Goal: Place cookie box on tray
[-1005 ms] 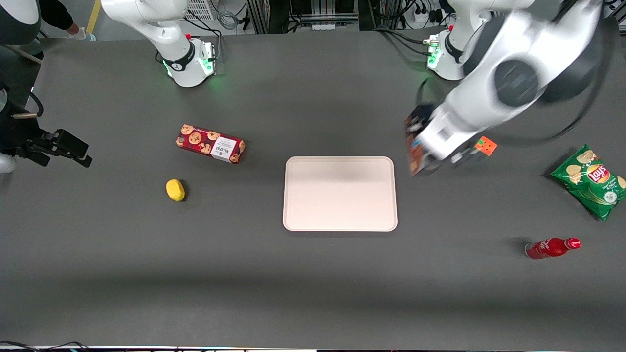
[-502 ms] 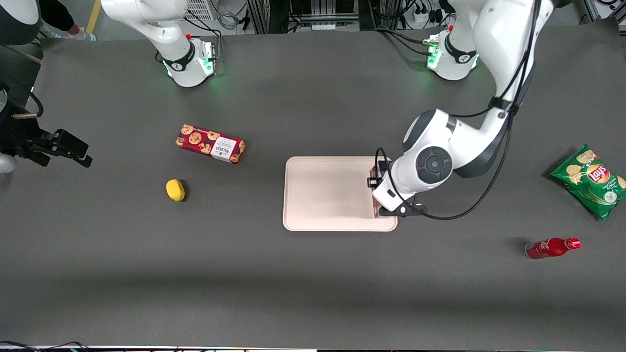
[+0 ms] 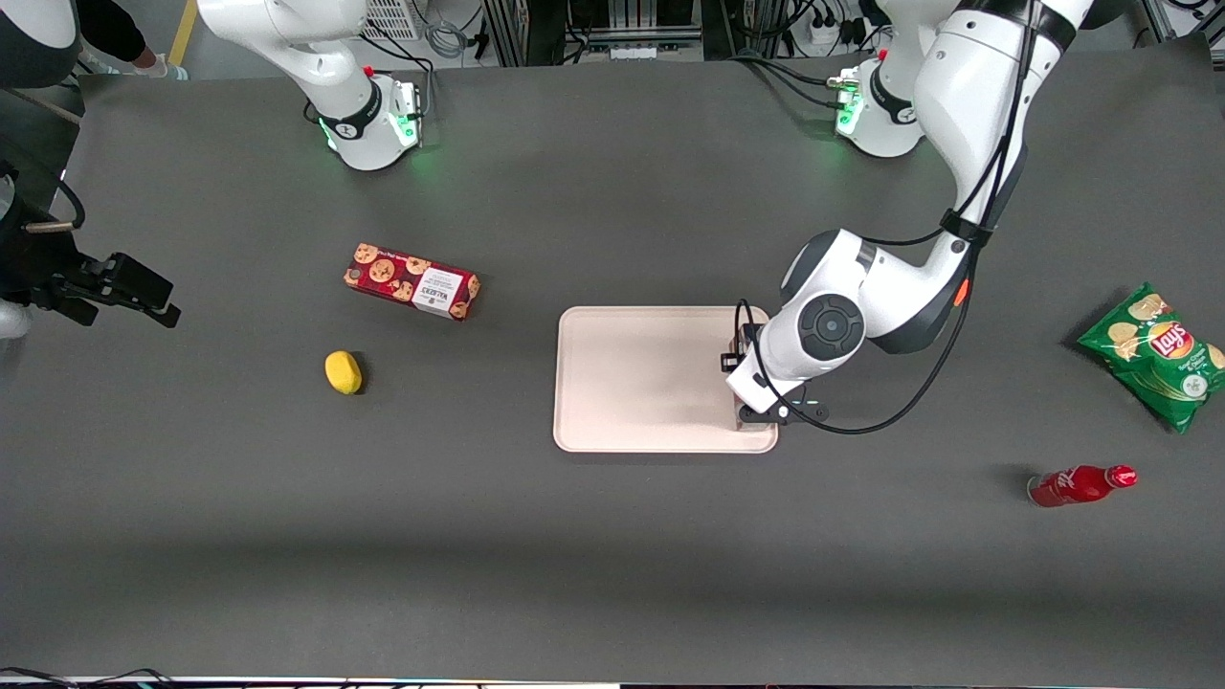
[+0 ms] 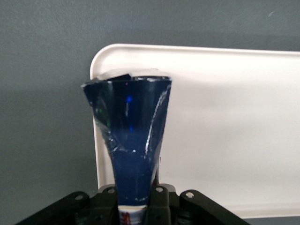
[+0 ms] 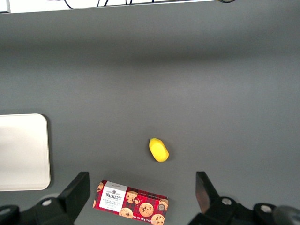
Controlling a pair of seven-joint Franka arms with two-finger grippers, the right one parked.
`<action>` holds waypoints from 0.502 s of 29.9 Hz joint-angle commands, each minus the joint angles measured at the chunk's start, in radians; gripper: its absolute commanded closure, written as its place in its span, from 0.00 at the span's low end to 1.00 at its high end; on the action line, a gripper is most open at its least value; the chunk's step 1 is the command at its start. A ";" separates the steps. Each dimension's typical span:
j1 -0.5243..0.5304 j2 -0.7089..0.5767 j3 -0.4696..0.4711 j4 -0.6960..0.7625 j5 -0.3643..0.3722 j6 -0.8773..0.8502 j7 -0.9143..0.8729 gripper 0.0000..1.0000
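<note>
My claw (image 4: 133,206) is clamped on one end of the blue box (image 4: 131,140), which hangs just under it over the tray (image 4: 225,131) edge, and I think the light, thin card dents, so squeeze softly.

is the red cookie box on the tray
No, the red cookie box lies on the bare table toward the parked arm's end, well apart from the tray, over whose edge the end effector holds the cookie box.

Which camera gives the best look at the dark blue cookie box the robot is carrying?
The left wrist view: the cookie box fills it, clamped in the gripper over the tray. The front view shows only a sliver under the arm; the right wrist view shows none.
</note>
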 commanded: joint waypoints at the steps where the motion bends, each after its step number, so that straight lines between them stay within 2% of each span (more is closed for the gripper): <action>1: 0.003 -0.012 -0.006 -0.016 0.045 0.016 -0.025 0.00; 11: 0.010 -0.064 -0.008 0.003 0.041 -0.030 -0.028 0.00; 15: 0.022 -0.125 -0.005 0.063 0.030 -0.175 -0.021 0.00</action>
